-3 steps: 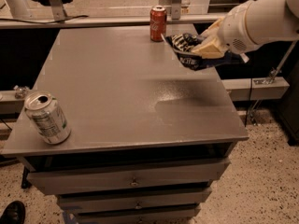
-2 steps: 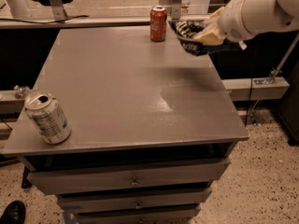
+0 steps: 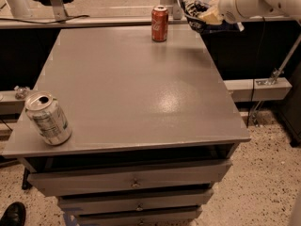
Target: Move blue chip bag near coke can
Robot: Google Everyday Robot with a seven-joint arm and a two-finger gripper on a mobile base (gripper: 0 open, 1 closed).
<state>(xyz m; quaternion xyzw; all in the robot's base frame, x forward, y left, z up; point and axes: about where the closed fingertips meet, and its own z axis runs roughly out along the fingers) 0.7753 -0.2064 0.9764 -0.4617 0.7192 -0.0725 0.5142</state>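
The coke can [image 3: 160,23], red with white script and a silver top, stands upright near the far edge of the grey table [image 3: 127,84]. My gripper [image 3: 207,16] is at the table's far right corner, to the right of the can. It is shut on the blue chip bag [image 3: 196,15], a crinkled dark-blue foil bag with white patches, held in the air above the table's far right corner, roughly a can's width from the can. The white arm runs off to the upper right.
A silver can [image 3: 48,118] with grey-green print stands upright at the table's front left corner. Drawers [image 3: 131,185] sit under the tabletop. A black shoe [image 3: 11,214] is on the floor at bottom left. A ledge runs behind the table.
My gripper has carried the blue chip bag up and back toward the table's far right corner. Both cans have stayed put.
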